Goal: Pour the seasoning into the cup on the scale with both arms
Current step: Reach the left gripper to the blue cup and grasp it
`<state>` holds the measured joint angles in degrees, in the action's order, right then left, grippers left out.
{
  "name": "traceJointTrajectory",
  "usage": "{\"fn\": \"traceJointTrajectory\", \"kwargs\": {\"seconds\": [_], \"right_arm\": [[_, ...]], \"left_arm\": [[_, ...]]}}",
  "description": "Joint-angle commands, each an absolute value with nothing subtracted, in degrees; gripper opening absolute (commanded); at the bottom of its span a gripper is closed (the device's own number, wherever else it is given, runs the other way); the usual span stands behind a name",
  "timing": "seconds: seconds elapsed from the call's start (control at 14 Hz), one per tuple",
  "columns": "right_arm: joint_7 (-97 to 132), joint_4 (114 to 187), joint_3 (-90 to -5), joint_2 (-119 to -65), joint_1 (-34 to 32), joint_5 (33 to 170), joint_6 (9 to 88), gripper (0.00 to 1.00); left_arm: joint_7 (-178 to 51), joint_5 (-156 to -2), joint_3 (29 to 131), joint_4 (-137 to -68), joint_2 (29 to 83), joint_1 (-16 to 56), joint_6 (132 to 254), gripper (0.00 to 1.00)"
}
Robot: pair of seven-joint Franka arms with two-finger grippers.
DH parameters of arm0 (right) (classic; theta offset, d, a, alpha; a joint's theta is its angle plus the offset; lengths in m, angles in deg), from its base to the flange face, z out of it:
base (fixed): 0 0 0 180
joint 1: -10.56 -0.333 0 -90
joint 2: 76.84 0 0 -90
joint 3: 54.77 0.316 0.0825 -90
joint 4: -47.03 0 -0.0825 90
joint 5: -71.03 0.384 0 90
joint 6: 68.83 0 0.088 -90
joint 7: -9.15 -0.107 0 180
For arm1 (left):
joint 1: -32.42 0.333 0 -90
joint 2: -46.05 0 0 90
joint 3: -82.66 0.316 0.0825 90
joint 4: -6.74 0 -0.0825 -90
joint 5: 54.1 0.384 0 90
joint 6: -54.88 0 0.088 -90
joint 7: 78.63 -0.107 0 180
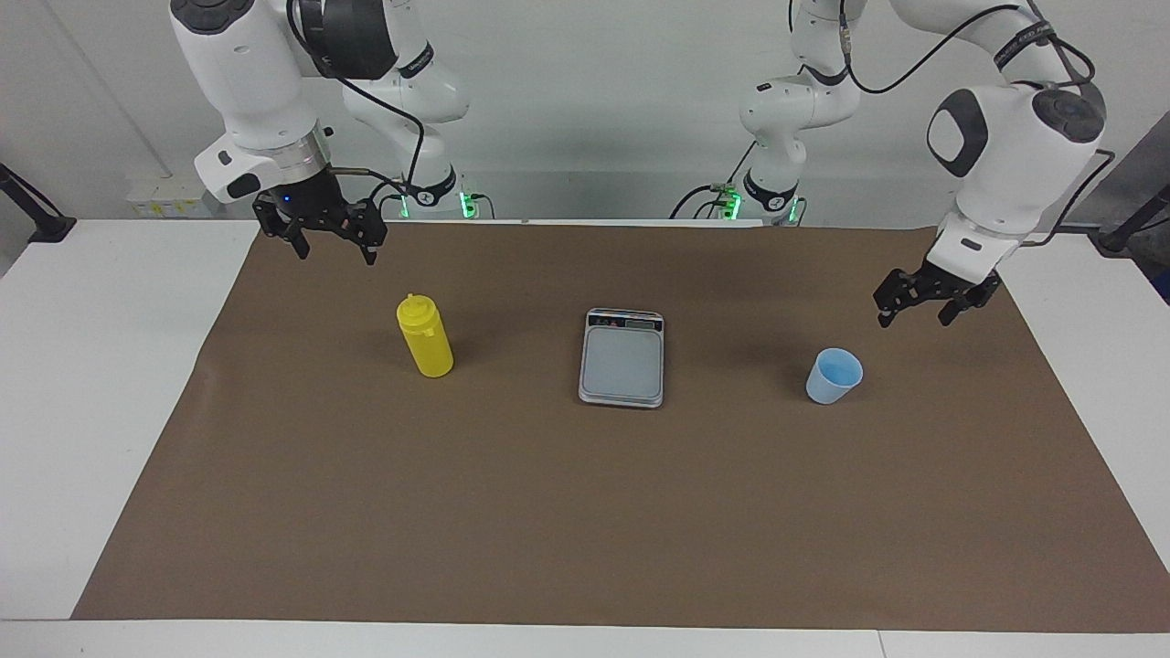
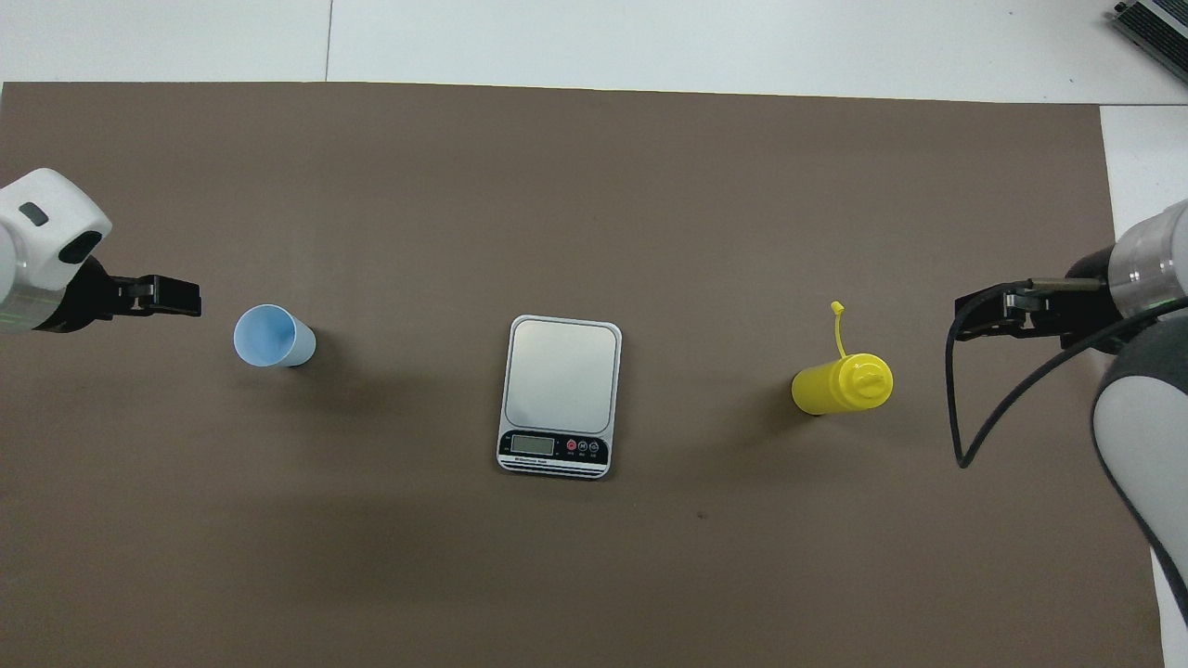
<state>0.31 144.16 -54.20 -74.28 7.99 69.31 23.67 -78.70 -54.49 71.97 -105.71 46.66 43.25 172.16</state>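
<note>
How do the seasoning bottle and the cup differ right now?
The seasoning bottle is opaque yellow and capped; the cup is pale blue and open-topped, nothing visible inside. The bottle stands taller than the cup. The bottle sits toward the right arm's end of the table, the cup toward the left arm's end, with the scale between them. Both stand upright on the brown mat, untouched, neither on the scale.

This looks like a robotics lab. Two white arms [image 1: 247,82] stand mounted at a white table [image 1: 110,366] covered by a brown mat [image 1: 585,512], against a bare pale wall [image 1: 594,100], with black cables [image 1: 402,119] and green indicator lights [image 1: 468,199] at their bases.
</note>
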Motion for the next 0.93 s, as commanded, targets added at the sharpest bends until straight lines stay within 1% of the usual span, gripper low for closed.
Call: {"fn": "traceJointTrajectory", "kwargs": {"seconds": [0.0,0.14,0.21,0.36,0.5,0.79,0.86], "right_arm": [[-0.52,144.41,-54.07,-74.03,8.62,69.27,23.45,1.0],[-0.52,144.41,-54.42,-74.12,10.55,69.27,23.45,1.0],[-0.52,144.5,-54.42,-74.12,10.82,69.27,22.67,1.0],[-0.26,144.41,-54.34,-74.03,10.73,69.27,21.78,1.0],[-0.35,144.23,-54.16,-74.03,10.21,69.18,21.78,1.0],[-0.61,144.06,-53.63,-74.03,9.42,68.39,22.48,1.0],[-0.7,144.06,-53.54,-74.03,9.33,68.39,22.48,1.0]], "left_arm": [[-75.12,-55.16,71.58,-108.92,48.77,43.93,179.74,1.0],[-74.76,-55.16,71.58,-111.55,50.18,44.11,184.41,1.0],[-74.59,-55.16,71.58,-113.3,50.01,44.8,185.38,1.0],[-71.01,-55.16,71.49,-115.25,49.74,44.11,185.66,1.0],[-68.7,-55.16,71.41,-118.58,49.83,43.49,189.24,1.0],[-66.86,-55.51,71.32,-119.03,52.02,42.09,191.28,1.0],[-66.85,-55.51,71.32,-119.03,52.29,41.82,191.46,0.83]]}}
